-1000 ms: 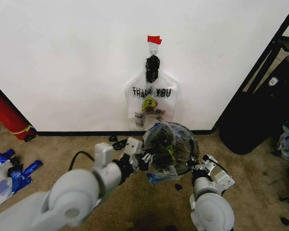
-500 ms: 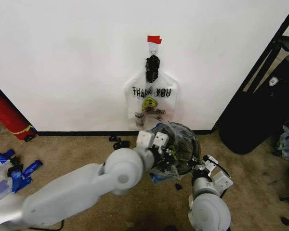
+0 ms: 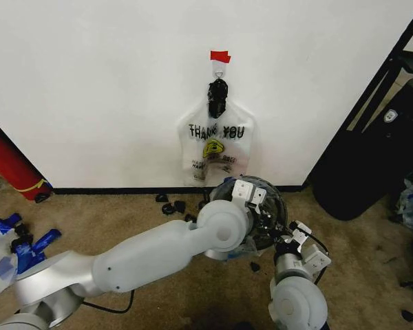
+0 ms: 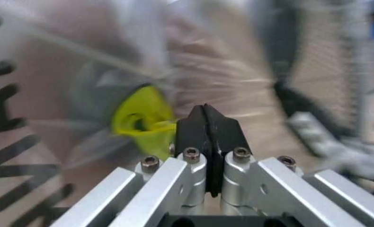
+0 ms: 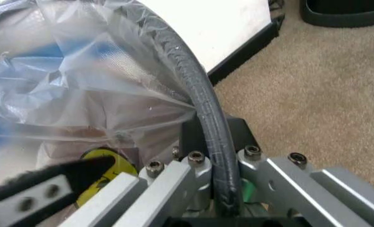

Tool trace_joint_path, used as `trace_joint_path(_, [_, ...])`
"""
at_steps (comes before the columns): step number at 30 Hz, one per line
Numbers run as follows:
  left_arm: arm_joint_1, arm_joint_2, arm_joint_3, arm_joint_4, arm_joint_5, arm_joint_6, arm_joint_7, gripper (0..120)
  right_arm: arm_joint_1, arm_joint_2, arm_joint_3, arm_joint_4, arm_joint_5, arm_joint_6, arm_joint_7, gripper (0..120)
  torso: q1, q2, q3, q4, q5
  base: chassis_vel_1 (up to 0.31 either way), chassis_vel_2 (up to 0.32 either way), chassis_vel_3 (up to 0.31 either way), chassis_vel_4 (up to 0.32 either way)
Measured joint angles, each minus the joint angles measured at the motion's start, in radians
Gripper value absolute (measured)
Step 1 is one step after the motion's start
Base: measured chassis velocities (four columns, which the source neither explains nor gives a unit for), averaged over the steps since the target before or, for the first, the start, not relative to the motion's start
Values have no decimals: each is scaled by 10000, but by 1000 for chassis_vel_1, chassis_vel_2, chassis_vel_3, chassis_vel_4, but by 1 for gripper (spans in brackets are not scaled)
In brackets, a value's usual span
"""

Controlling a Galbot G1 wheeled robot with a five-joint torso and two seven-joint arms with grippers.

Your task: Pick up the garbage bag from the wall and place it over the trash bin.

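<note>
The trash bin (image 3: 278, 214) stands on the carpet by the wall (image 3: 96, 89). The garbage bag (image 3: 267, 205), clear film with a yellow logo (image 4: 138, 118), lies in and over it. My left arm reaches across the bin's top. Its left gripper (image 3: 252, 195) is over the bin's middle, pads (image 4: 193, 125) pressed together with bag film bunched at the tips. My right gripper (image 3: 284, 240) is at the bin's near right rim. The dark ribbed rim (image 5: 188, 71) runs between its fingers (image 5: 188, 137), and the bag film (image 5: 98, 80) is pulled taut to that spot.
A clear "THANK YOU" bag (image 3: 217, 146) hangs from a hook under red tape (image 3: 220, 56). A large black bin (image 3: 351, 180) stands right, and a red cylinder (image 3: 10, 168) leans left. Blue and white plastic litter (image 3: 14, 251) and black scraps (image 3: 169, 205) lie on the carpet.
My left arm has swung right, from the bin's left side across its top to the middle. The right gripper has stayed at the rim.
</note>
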Motion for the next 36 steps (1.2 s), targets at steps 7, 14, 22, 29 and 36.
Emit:
trace_joint_path(7, [-23, -439, 198, 1049, -7, -95, -773, 0, 77, -121, 24, -2, 1, 40, -28, 0, 0, 0, 0, 0, 0, 0, 0, 0, 0])
trace_joint_path(14, [55, -593, 400, 1850, 371, -85, -548, 0, 138, -164, -55, -55, 10, 41, -50, 0, 0, 0, 0, 0, -1, 0, 0, 0, 0])
trace_joint_path(22, [-134, -562, 667, 2221, 1054, 38, -493, 0, 90, -212, -74, -56, -1, 48, -88, 0, 0, 0, 0, 0, -1, 0, 0, 0, 0])
trace_joint_path(29, [-155, -569, 870, 2321, 1468, 231, -585, 0, 35, -190, -100, -29, -58, 62, -113, 0, 0, 0, 0, 0, -2, 0, 0, 0, 0])
trace_joint_path(36, [-234, -555, 978, 1890, 1314, 265, -452, 0, 63, -193, -76, -39, -102, 73, -124, 0, 0, 0, -1, 0, -2, 0, 0, 0, 0])
